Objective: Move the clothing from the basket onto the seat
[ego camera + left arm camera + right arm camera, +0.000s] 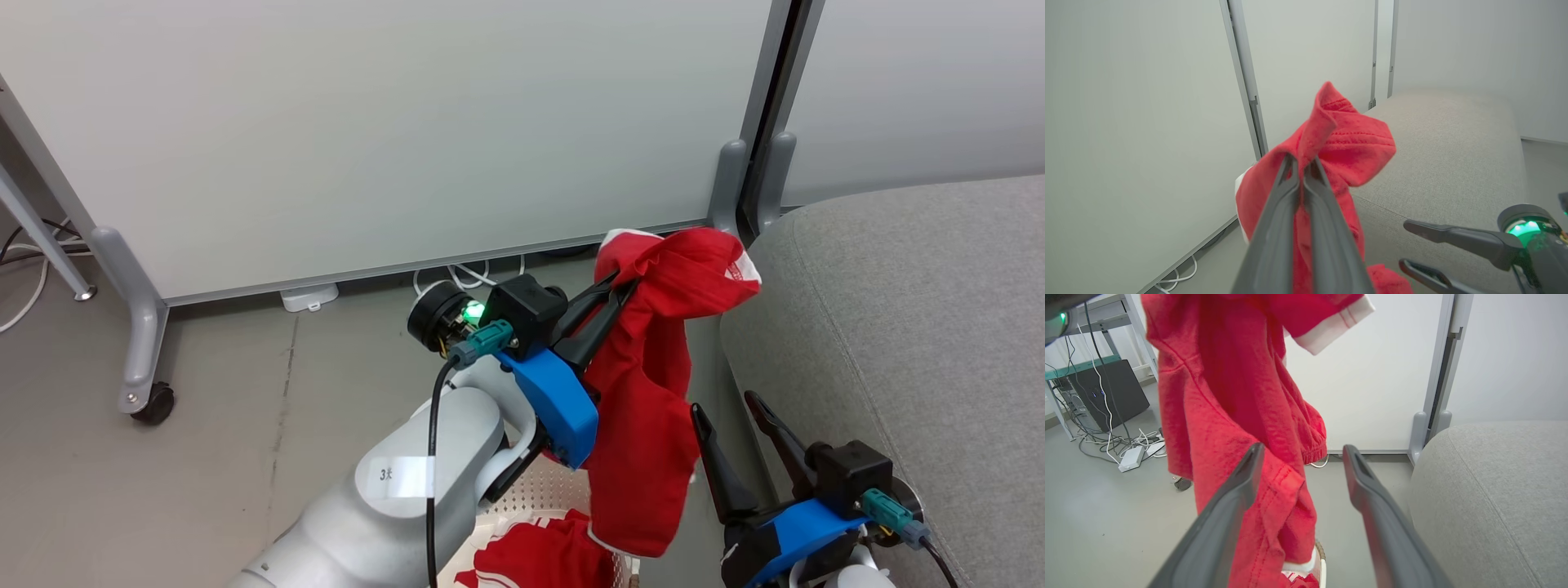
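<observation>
Grey floor (245,392) and pale partition panels (408,122) behind. In front, the left gripper (615,292) has its fingers pinched tight on a red garment (645,425) that hangs above the basket (545,495), just beside the seat (898,327). More red clothes (539,559) lie in the basket. The right gripper (723,404) – fingers spread, holding nothing – is between garment and seat.

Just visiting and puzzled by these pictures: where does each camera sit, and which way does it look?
Head view: on the head, looking forward and down at partition and seat; shows the left forearm, left gripper shut on the red garment, right gripper open.
Left wrist view: on the left wrist, looking along its closed fingers at the garment, seat beyond.
Right wrist view: on the right wrist, looking between its open fingers at the hanging garment.
Both wrist views share garment and seat.
</observation>
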Controlling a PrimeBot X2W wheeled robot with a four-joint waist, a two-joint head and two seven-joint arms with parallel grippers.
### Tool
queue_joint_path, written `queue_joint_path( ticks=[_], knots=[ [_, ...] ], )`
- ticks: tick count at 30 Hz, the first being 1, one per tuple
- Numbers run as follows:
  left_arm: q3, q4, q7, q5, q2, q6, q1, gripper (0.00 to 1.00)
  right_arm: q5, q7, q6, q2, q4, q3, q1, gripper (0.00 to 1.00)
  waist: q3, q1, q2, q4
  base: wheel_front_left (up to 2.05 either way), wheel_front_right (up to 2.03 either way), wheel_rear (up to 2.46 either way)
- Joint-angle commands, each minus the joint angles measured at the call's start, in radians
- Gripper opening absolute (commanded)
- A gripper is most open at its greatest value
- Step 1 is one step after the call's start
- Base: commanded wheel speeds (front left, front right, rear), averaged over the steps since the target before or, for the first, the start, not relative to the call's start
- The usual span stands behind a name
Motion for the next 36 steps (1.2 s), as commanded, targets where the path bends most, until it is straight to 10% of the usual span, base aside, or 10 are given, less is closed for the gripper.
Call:
queue_joint_path(
  ticks=[1,22,36],
  knots=[
    [-0.006,0.007,-0.005,-0.010,0.000,-0.001,-0.015,0.00,0.004,-0.005,0.000,-0.004,0.001,0.001,0.009,1.00,0.001,0.0000,-0.0001,-0.001,0.00,0.00,0.00],
    [-0.038,0.029,-0.005,-0.043,0.000,-0.001,-0.025,0.00,0.030,0.057,0.000,-0.003,0.012,0.150,-0.088,1.00,0.018,0.0000,-0.0001,0.004,0.00,0.00,0.00],
    [-0.061,0.007,-0.005,-0.063,0.000,-0.001,-0.025,0.00,0.070,0.100,0.000,-0.004,0.268,0.275,-0.309,1.00,0.027,0.0000,-0.0001,0.011,0.00,0.00,0.00]
  ],
)
